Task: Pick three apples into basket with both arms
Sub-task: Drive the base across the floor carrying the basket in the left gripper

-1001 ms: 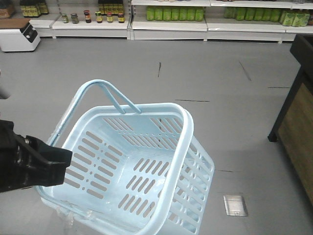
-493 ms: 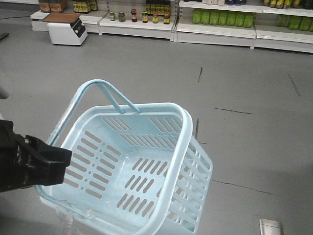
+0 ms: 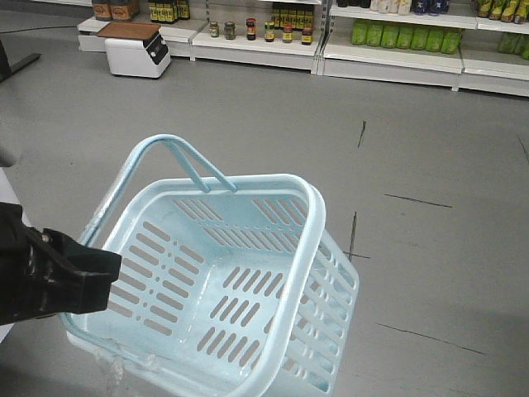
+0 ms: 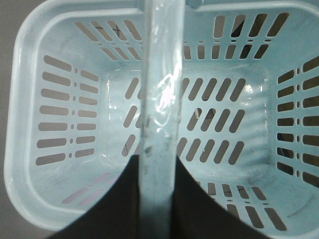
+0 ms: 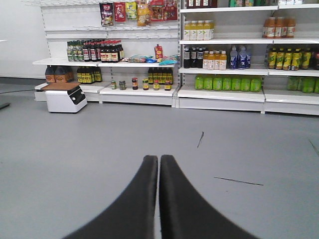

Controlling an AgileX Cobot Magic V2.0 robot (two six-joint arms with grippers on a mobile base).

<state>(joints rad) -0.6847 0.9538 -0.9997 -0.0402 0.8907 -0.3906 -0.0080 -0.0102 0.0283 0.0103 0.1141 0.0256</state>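
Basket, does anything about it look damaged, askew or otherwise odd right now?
Crinkled clear plastic film clings loosely around the handle of the basket. The basket hangs tilted from the left gripper, one end lower. No cracks show.

Noted: pale blue, slotted basket; black left gripper on its handle; grey, dark-streaked floor beyond it.

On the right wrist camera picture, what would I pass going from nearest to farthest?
right gripper, its black fingers pressed together → grey floor with dark scuff marks → white boxy appliance → store shelves stocked with bottles
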